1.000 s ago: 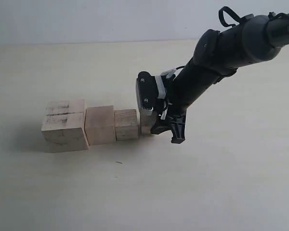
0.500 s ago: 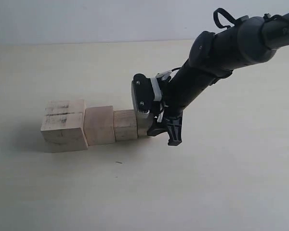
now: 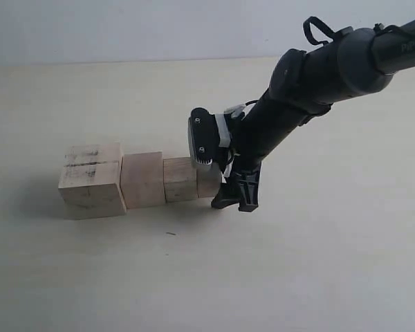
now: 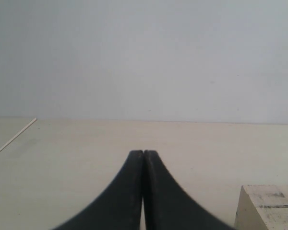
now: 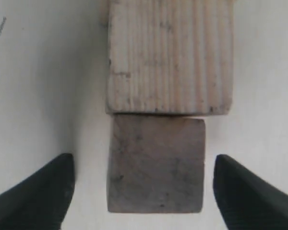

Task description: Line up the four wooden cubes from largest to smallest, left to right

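The four wooden cubes stand in a touching row in the exterior view: the largest cube (image 3: 90, 181) with dark streaks on top, the second cube (image 3: 142, 180), the third cube (image 3: 180, 179) and the smallest cube (image 3: 209, 181). My right gripper (image 3: 234, 198) is low at the row's right end, open. In the right wrist view the smallest cube (image 5: 156, 165) lies between the fingers (image 5: 38, 196) with a gap on both sides, its far face against the third cube (image 5: 169, 57). My left gripper (image 4: 143, 154) is shut on nothing, with the largest cube's corner (image 4: 269, 207) beside it.
The pale table (image 3: 297, 263) stretches bare in front of and to the right of the row. A grey wall (image 3: 124, 28) closes the far side. The right arm (image 3: 318, 76) reaches in from the upper right.
My right gripper has moved left and a little lower, bringing the smallest cube against the third cube. The row has shifted slightly left.
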Action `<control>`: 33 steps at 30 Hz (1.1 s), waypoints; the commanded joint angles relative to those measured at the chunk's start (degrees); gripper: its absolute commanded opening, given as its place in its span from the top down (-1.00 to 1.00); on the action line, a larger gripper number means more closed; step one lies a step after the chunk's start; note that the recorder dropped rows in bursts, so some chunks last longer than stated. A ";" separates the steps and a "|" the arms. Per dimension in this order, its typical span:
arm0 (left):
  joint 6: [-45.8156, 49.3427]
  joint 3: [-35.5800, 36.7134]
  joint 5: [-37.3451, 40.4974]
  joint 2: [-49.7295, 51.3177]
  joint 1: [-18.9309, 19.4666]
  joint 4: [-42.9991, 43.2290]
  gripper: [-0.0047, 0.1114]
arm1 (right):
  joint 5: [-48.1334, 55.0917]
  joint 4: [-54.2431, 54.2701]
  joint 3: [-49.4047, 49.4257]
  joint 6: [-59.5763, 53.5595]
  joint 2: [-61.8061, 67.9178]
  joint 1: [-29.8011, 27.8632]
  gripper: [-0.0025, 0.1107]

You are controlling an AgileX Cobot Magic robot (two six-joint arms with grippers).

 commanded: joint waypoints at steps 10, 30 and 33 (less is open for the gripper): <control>-0.08 -0.02 -0.09 -0.38 0.11 -0.36 0.88 | 2.17 -21.08 -1.78 54.53 -33.26 -2.60 -0.46; -0.08 -0.02 -0.09 -0.38 0.11 -0.36 0.88 | -26.72 -45.50 64.09 117.91 -84.63 -3.49 0.88; -0.08 -0.02 -0.09 -0.38 0.11 -0.36 0.88 | -30.48 -44.54 68.39 117.91 -87.67 -3.49 0.88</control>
